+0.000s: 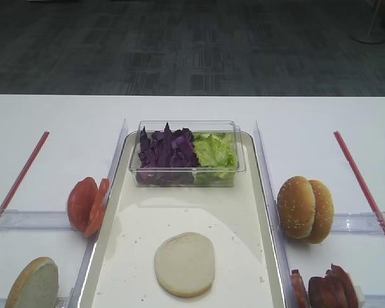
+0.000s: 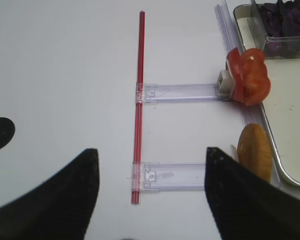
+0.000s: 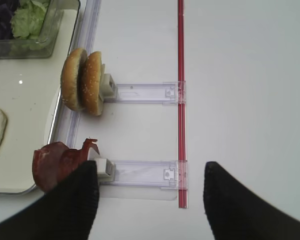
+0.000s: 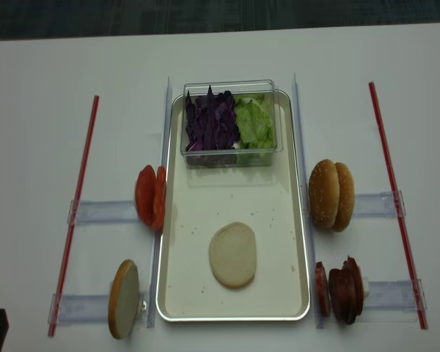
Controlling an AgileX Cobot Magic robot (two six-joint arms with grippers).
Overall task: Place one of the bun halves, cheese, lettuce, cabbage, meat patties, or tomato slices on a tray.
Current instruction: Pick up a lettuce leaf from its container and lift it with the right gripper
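A pale bun half (image 1: 185, 264) lies flat on the metal tray (image 1: 135, 237). At the tray's far end a clear box holds purple cabbage (image 1: 165, 154) and lettuce (image 1: 213, 153). Tomato slices (image 1: 88, 205) and a standing bun half (image 1: 33, 284) sit left of the tray. Two sesame bun halves (image 1: 305, 209) and meat patties (image 1: 327, 287) sit to its right. No cheese is in view. My right gripper (image 3: 150, 170) hangs open over the table beside the meat patties (image 3: 57, 165), holding nothing. My left gripper (image 2: 152, 151) is open and empty beside the standing bun half (image 2: 255, 150).
Clear plastic rails (image 3: 145, 92) hold the food stands on both sides. Red strips (image 1: 362, 186) run along the outer left and right of the table. Clear guide walls (image 1: 263, 167) flank the tray.
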